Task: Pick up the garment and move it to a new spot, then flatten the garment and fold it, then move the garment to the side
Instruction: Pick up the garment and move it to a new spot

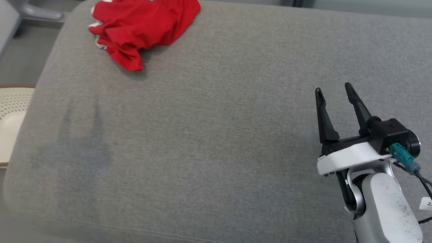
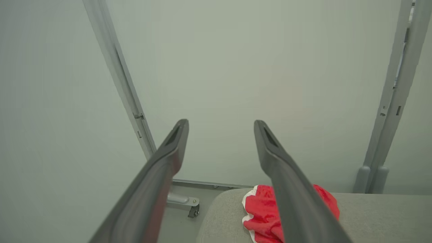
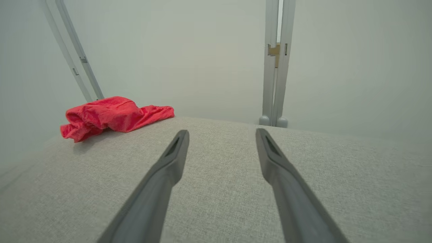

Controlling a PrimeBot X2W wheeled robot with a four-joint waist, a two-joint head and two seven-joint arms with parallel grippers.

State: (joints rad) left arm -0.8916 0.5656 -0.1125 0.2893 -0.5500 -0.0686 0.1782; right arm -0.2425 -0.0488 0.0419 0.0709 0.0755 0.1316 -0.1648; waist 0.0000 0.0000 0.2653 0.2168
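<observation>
A crumpled red garment (image 1: 141, 27) with white trim lies bunched at the far left corner of the grey cushioned surface (image 1: 216, 141). My right gripper (image 1: 334, 89) hovers over the near right part of that surface, open, fingers pointing away, far from the cloth. In the right wrist view the garment (image 3: 111, 116) lies far ahead to the left of the open gripper (image 3: 222, 133). In the left wrist view the left gripper (image 2: 221, 123) is open and empty, raised above the surface, with the garment (image 2: 263, 212) low down behind its right finger.
The grey surface ends at a rounded left edge, with a pale perforated object (image 1: 11, 118) and floor beyond it. Pale wall panels with grey metal posts (image 3: 275, 67) stand behind the far edge. A faint shadow lies on the near left of the cushion.
</observation>
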